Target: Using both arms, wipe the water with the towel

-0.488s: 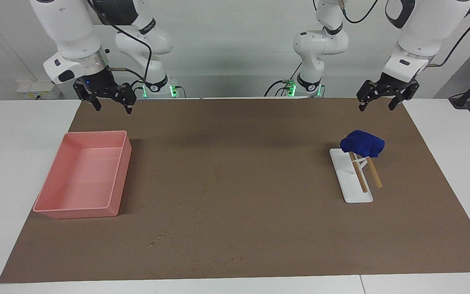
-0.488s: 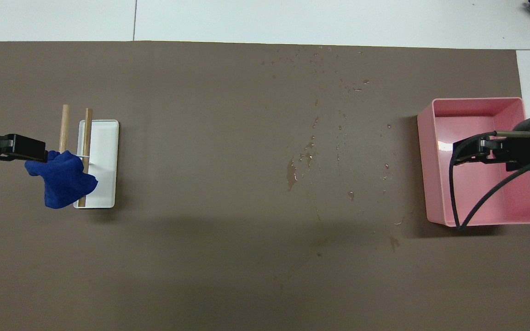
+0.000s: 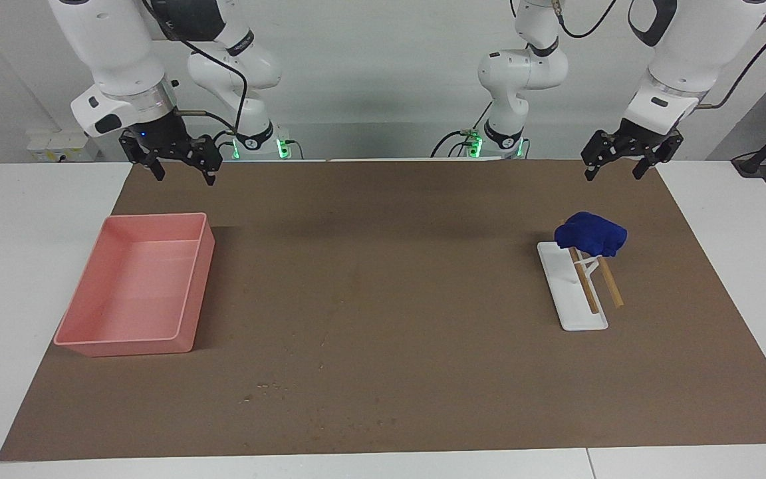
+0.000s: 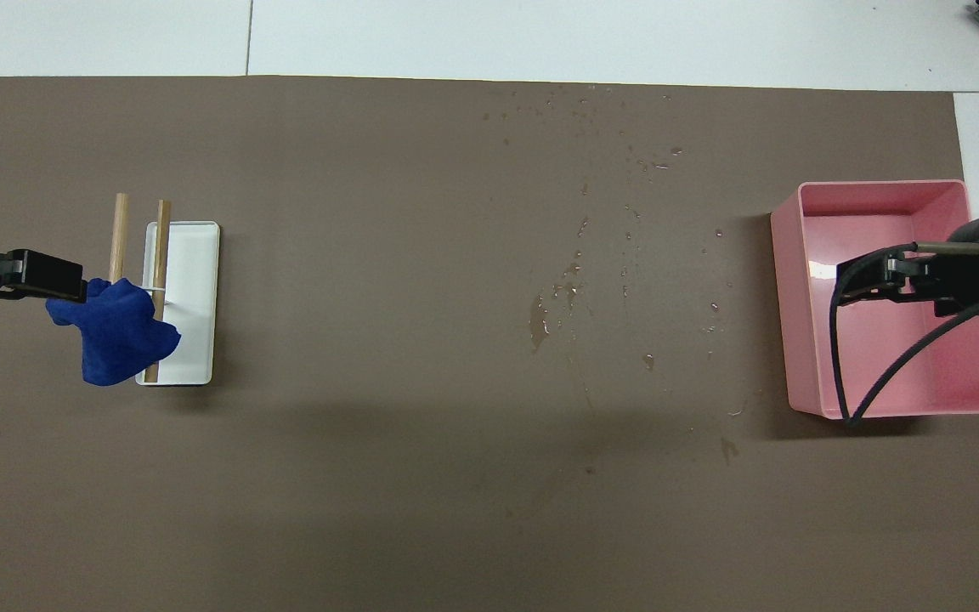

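Blue towel [image 3: 591, 233] draped on rack [image 3: 572, 286]

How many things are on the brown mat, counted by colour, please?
Blue: 1, the towel, draped on the rack
Pink: 1, the tray
White: 1, the rack base
Wood colour: 2, the rods of the rack
Total: 5
The left gripper and the right gripper hang open above the mat and hold nothing.
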{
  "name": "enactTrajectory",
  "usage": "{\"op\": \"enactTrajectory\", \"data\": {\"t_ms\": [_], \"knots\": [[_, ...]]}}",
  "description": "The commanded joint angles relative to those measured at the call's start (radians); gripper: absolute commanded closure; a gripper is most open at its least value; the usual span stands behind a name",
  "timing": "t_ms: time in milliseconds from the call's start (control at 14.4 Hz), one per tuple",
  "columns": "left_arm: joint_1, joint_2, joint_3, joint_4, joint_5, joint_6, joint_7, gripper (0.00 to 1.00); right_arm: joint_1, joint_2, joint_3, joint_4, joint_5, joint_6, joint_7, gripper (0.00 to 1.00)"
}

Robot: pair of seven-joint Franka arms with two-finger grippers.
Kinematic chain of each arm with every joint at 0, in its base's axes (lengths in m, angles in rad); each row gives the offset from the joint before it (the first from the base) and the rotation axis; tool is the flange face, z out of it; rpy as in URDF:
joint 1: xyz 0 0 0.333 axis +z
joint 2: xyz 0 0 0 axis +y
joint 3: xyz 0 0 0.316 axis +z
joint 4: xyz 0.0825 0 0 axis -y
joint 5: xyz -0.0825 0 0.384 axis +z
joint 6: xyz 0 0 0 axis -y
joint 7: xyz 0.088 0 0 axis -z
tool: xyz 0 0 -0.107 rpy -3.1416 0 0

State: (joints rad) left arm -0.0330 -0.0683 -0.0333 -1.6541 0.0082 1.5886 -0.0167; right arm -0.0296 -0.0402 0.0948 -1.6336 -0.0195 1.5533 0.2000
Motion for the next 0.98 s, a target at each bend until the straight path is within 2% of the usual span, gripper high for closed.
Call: {"op": "enactTrajectory", "data": {"t_ms": [0,279,418,627,905], "knots": [[0.002,-0.021,0.004,-0.028,0.016,0.010,-0.014,0.00,-0.006,-0.018,0.002,-0.019,0.019,-0.007,-0.013,0.00],[0.008,-0.057,0.010,-0.154,0.016,0.178,-0.201,0.00,-0.006,-0.018,0.002,-0.019,0.019,-0.004,-0.014,0.00],[0.060,-0.088,0.010,-0.241,0.016,0.256,-0.317,0.00,-0.006,-0.018,0.002,-0.019,0.019,-0.004,-0.013,0.00],[0.132,-0.130,0.009,-0.364,0.016,0.361,-0.347,0.00,-0.006,-0.018,0.002,-0.020,0.019,-0.004,-0.014,0.00],[0.145,-0.117,0.010,-0.464,0.016,0.511,-0.418,0.00,-0.006,-0.020,0.002,-0.028,0.019,-0.002,-0.014,0.00]]}}
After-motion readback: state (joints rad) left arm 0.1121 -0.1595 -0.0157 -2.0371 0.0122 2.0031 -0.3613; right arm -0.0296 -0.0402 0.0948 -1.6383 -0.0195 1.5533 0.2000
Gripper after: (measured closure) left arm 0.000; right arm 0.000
